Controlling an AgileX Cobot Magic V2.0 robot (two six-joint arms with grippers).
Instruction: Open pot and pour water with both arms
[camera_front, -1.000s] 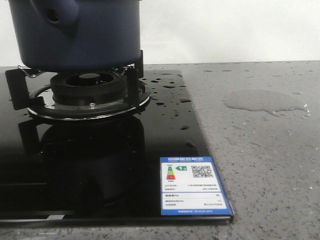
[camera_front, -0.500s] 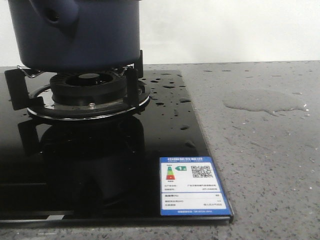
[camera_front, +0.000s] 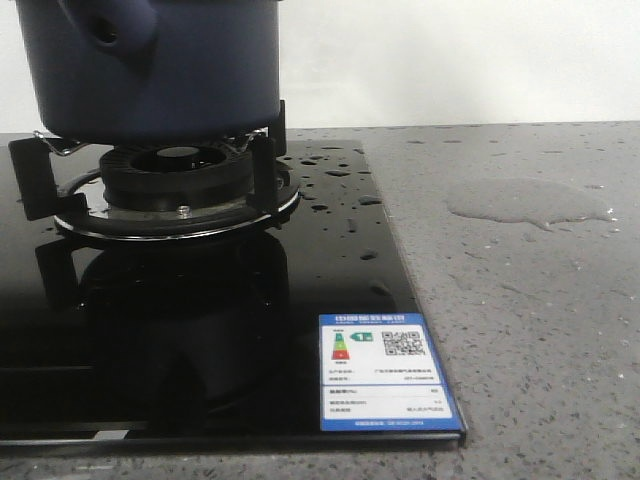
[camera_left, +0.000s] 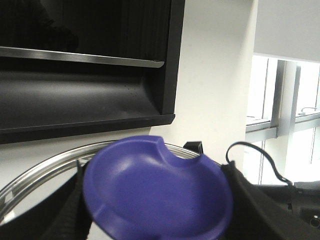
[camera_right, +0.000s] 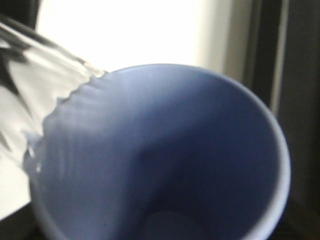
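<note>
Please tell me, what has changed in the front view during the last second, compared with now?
Nothing has visibly changed. The pot sits on the burner as before, and the water puddle on the counter and the droplets on the glass cooktop keep the same shape and place.

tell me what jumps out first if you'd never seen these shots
The dark blue pot on the gas burner dominates the front view's upper left. Water pools on the grey counter to its right, with droplets across the black glass hob.
</note>
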